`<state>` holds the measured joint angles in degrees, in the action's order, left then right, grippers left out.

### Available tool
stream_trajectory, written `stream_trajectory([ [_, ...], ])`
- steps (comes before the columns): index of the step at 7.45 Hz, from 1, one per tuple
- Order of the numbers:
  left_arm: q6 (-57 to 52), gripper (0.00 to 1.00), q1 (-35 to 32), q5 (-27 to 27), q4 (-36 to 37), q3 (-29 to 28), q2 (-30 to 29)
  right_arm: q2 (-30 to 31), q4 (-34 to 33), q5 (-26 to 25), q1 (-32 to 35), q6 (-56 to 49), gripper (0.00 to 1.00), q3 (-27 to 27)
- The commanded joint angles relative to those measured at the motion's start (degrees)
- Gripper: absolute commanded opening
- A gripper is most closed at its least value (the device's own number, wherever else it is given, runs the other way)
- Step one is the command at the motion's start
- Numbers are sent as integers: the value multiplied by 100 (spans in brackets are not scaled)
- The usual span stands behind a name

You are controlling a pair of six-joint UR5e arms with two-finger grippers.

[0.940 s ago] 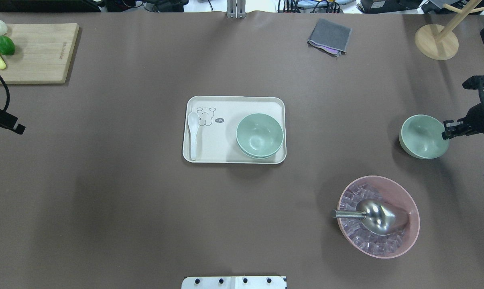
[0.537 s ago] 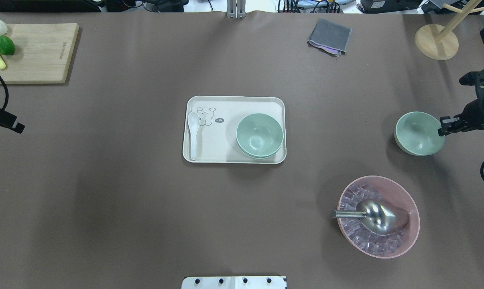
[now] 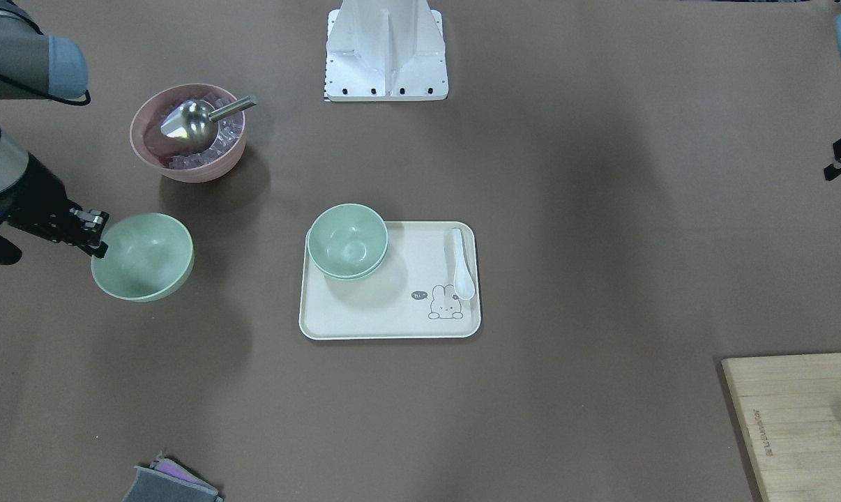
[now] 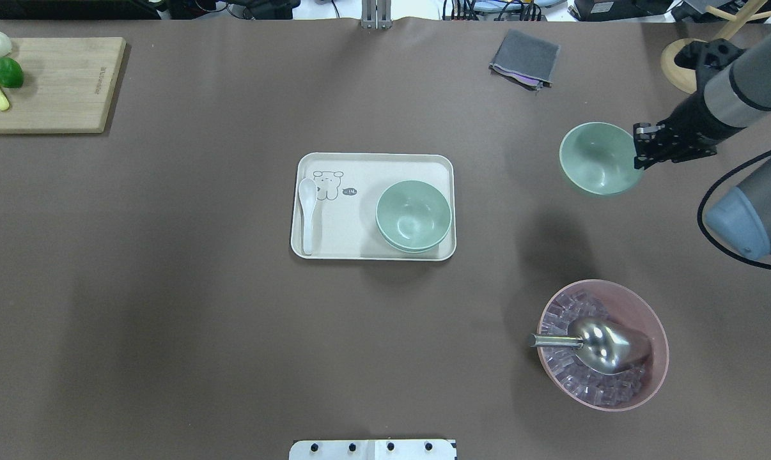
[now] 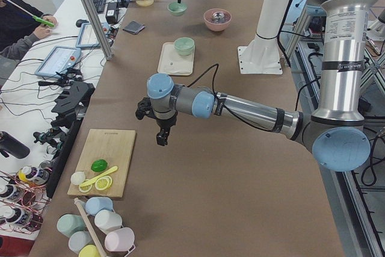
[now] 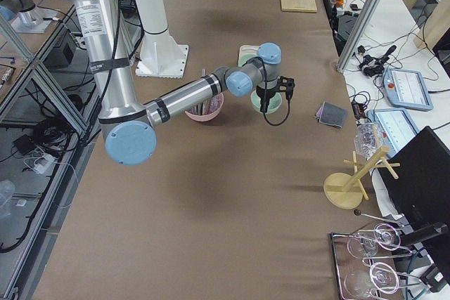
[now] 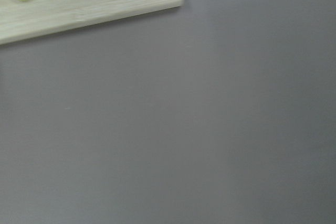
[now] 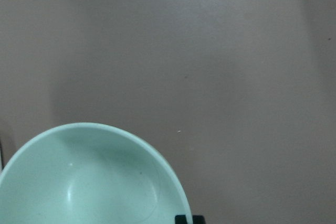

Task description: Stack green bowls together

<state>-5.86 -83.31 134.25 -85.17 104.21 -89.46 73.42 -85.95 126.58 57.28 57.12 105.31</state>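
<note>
My right gripper (image 4: 641, 145) is shut on the right rim of a pale green bowl (image 4: 599, 158) and holds it in the air over the table's right side. It also shows in the front view (image 3: 143, 256) and the right wrist view (image 8: 89, 182). Two more green bowls (image 4: 413, 214) sit nested, one inside the other, on the right end of the cream tray (image 4: 373, 156). My left gripper (image 5: 161, 138) hangs over the bare table near the cutting board. I cannot tell whether it is open or shut.
A pink bowl (image 4: 603, 345) with ice cubes and a metal scoop stands at the near right. A white spoon (image 4: 307, 211) lies on the tray's left. A grey cloth (image 4: 526, 59), a wooden stand (image 4: 686, 64) and a cutting board (image 4: 53, 83) sit along the far side.
My right gripper has carried the green bowl up, to the left and toward the far side. My left gripper has moved out of the overhead view.
</note>
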Motion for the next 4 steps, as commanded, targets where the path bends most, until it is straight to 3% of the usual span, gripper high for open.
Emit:
stream_trajectory([
  [1, -1082, 98, -448, -662, 580, -50, 33, -607, -142, -150, -531, 1033, 0, -19],
  [4, -1084, 98, -449, -602, 590, -68, 60, -1319, -151, -661, -1287, 2230, 0, -290],
])
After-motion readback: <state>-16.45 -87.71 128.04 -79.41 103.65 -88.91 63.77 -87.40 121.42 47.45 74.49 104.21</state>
